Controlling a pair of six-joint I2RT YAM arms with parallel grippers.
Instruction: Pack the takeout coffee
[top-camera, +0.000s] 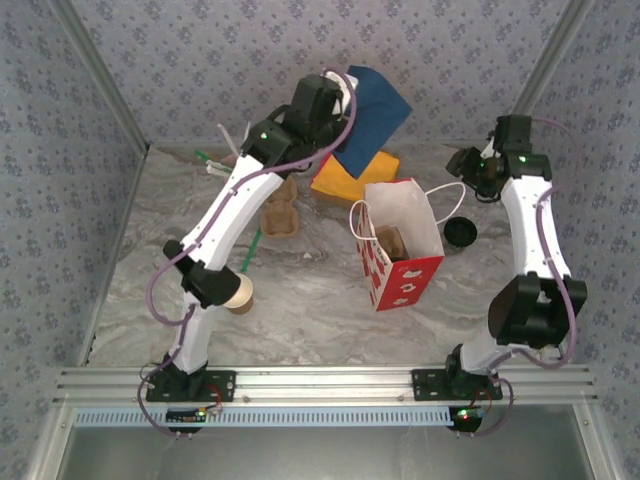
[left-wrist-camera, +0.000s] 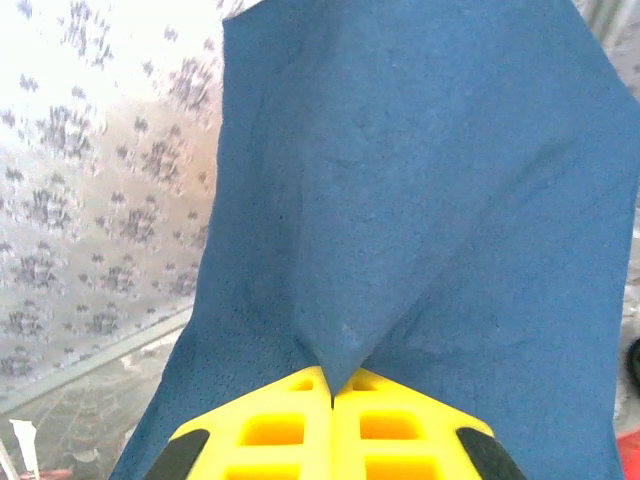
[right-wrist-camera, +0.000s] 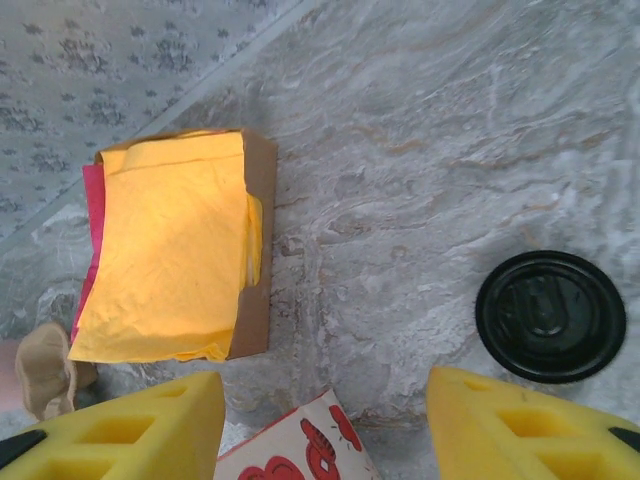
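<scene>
— Left claw (left-wrist-camera: 332, 385)?
— Clamped on the blue napkin (left-wrist-camera: 420, 200), held high.
— Right claw (right-wrist-camera: 325, 385)?
— Parted, holding nothing, above the table (right-wrist-camera: 450, 120) near the red-and-white bag (top-camera: 405, 280).
— Takeout coffee (right-wrist-camera: 550, 315)?
— On the table, left of the bag.

The paper gift bag (top-camera: 400, 255) stands mid-table with a pulp cup carrier (top-camera: 392, 240) inside it. Just right of the bag sits a black cup lid. Behind the bag lies the napkin stack (top-camera: 355, 178) on its cardboard tray (right-wrist-camera: 262, 200). A single napkin (top-camera: 372, 108) hangs above the stack from the left gripper (left-wrist-camera: 332, 395). Left of the bag sits a second carrier piece (top-camera: 280, 215). Nearer, beside the left arm, is a lidless paper cup (top-camera: 240, 293).
</scene>
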